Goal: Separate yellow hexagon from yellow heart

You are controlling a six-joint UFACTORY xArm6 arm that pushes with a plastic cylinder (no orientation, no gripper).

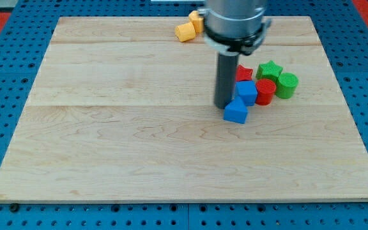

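Two yellow blocks sit touching at the view's top edge of the board. The nearer one (pixel 184 32) looks like the yellow hexagon. The other yellow block (pixel 197 20), probably the heart, is just up and right of it and partly hidden behind my arm. My tip (pixel 223 106) rests on the board well below them, just right of the view's middle. It stands right beside the left edge of a blue block (pixel 236 112).
A cluster lies right of my tip: a second blue block (pixel 246 92), a red block (pixel 243 72), a red cylinder (pixel 265 91), a green star (pixel 269 69) and a green cylinder (pixel 287 85). The wooden board (pixel 107 147) rests on a blue pegboard.
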